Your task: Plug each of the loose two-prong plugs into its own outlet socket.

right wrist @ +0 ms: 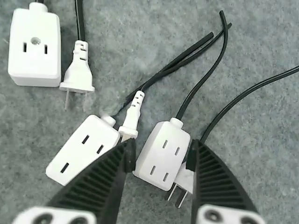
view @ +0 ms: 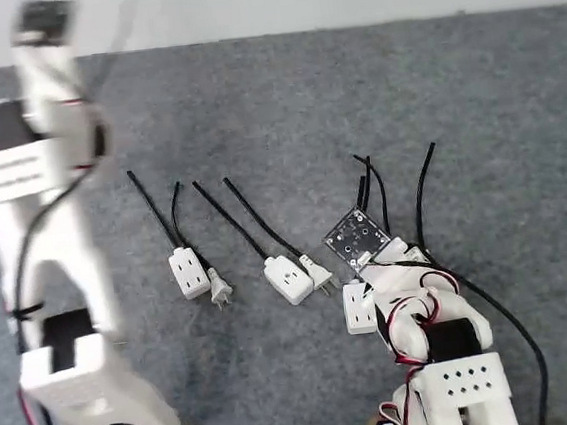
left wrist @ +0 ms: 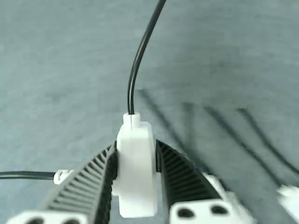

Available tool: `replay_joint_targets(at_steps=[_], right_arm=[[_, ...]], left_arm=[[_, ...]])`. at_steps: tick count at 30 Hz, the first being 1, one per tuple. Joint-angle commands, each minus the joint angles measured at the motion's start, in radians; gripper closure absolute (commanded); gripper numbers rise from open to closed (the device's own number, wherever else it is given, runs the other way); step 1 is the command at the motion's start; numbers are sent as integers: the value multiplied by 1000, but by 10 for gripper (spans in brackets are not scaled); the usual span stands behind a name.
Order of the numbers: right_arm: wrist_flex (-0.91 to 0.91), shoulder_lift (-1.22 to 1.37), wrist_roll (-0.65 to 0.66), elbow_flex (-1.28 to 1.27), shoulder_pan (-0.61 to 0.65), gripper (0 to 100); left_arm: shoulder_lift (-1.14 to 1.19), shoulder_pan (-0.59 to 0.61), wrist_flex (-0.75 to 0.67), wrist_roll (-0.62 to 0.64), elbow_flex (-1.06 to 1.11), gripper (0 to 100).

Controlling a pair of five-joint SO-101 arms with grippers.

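Note:
My left gripper [left wrist: 135, 148] is shut on a white socket block [left wrist: 135, 177] whose black cord runs away over the carpet. A small white plug [left wrist: 61, 176] is plugged into its side. My right gripper [right wrist: 160, 145] is open, low over the carpet, its fingers on either side of a white socket [right wrist: 163, 156]. A plug's prongs [right wrist: 180, 197] stick out from under that socket. Beside it lie another socket [right wrist: 81, 156], with a plug [right wrist: 131, 119] at its end, and a third socket [right wrist: 35, 44] next to a loose two-prong plug [right wrist: 77, 74]. The right gripper [view: 373, 254] sits front right of centre.
Grey carpet [view: 283, 102] covers the table. A socket [view: 189, 272] and plug [view: 219, 291] lie left of centre, another pair [view: 288, 277] in the middle, black cords fanning away behind them. The left arm [view: 34, 226] rises tall along the left side.

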State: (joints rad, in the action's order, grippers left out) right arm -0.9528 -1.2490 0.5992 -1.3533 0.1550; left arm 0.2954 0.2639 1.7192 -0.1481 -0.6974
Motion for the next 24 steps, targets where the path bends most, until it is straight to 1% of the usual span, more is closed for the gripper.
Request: replay_joint_targets(at_steps=[1,7,12,15,20,24], right_arm=[[18,-13,-14,11,-4,808],[18,-7,-14,11,-4,808],[24,-13,-14,-5,-2,808],[24,-13,-14,-12,24,808],[21,-13,-14,-14,38,808],[21,-13,-14,-15,38,808]], left_arm=[[-55,224,-101,-18,2,989],[31,446,-258,-12,30,989],[186,641,-396,-14,56,989],[282,743,-480,-11,50,989],[393,861,-637,-9,50,989],[462,916,-701,-8,51,989]])
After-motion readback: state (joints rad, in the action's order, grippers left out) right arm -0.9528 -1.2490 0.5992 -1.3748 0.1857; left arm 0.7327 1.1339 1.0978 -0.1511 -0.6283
